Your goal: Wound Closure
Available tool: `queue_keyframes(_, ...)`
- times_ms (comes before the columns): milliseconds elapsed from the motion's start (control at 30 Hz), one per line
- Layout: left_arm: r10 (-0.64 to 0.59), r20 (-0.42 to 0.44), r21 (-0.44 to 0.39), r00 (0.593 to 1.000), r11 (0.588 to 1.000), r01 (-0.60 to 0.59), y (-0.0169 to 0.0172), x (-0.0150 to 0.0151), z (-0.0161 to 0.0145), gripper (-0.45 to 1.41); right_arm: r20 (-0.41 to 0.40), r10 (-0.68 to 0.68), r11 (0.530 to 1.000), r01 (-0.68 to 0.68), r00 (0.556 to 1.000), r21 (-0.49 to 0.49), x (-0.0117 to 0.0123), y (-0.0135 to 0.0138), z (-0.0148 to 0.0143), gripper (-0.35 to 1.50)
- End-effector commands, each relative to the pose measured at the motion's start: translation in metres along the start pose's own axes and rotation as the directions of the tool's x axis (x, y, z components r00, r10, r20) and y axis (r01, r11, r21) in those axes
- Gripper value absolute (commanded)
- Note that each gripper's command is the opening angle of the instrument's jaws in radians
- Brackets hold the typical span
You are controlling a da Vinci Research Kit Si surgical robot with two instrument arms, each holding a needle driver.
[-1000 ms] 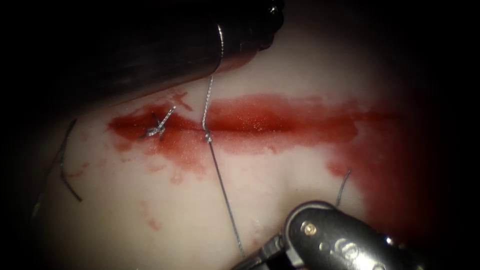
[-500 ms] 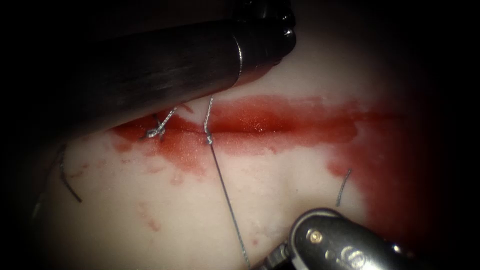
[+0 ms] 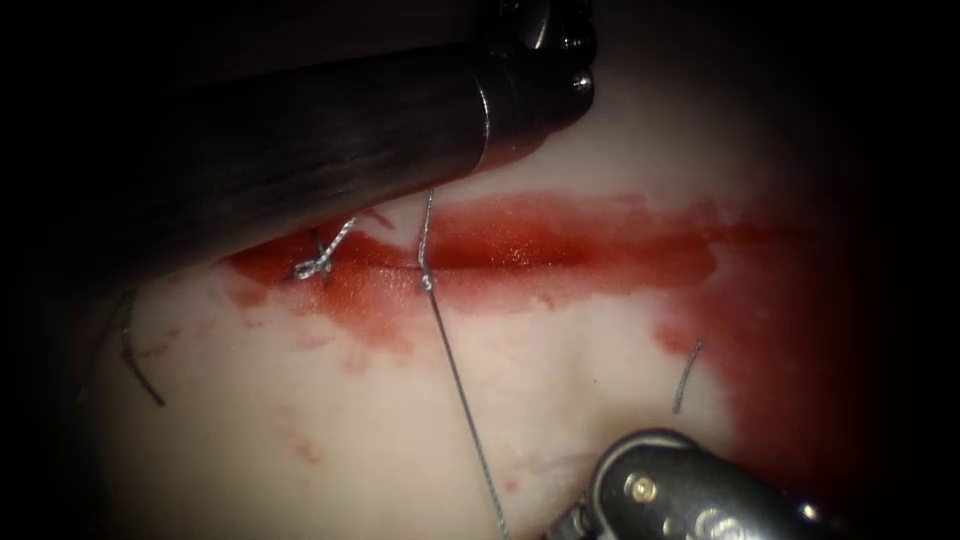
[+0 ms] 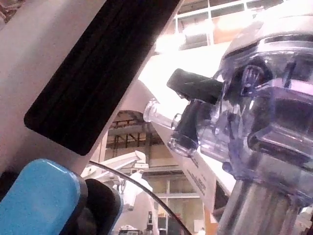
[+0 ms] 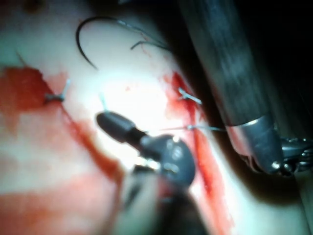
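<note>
Endoscope view: the tissue (image 3: pixel 380 440) looks soft and wet with red fluid (image 3: pixel 600 240) along the cut (image 3: pixel 560 262). From 10 o'clock the left tool (image 3: pixel 530 85) crosses it; what it holds cannot be told. At 5 o'clock the right tool (image 3: pixel 680 490) seems closed on the thread (image 3: pixel 460 390). A loose thread end lies on the tissue at 9 o'clock. Thin, light and probably slippery, the thread is best gripped well away from its knot (image 3: pixel 425 283). Since a second ago the left tool has slid toward 3 o'clock and the right toward 5.

Thread (image 3: pixel 455 370) crosses cut (image 3: pixel 520 266); loose thread end on tissue (image 3: pixel 330 430), left.
</note>
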Motion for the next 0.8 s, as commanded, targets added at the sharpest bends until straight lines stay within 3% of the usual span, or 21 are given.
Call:
queue_keyframes(33,-0.007,-0.004,-0.001,1.000,1.000,0.007,0.0014,0.0002,0.0004,-0.45,0.004,-0.001,1.000,0.001,1.000,0.002,0.0003,0.0010,0.0000,-0.35)
queue_keyframes(667,0.023,-0.246,0.088,0.969,0.996,-0.002,0.0022,0.0012,0.0005,-0.45,0.021,0.015,1.000,-0.016,1.000,0.022,0.0002,0.0002,0.0011,-0.35)
queue_keyframes(800,0.020,-0.262,0.097,0.965,0.995,0.005,0.0022,0.0011,0.0005,-0.45,0.022,0.014,1.000,-0.015,1.000,0.024,0.0003,0.0000,0.0012,-0.35)
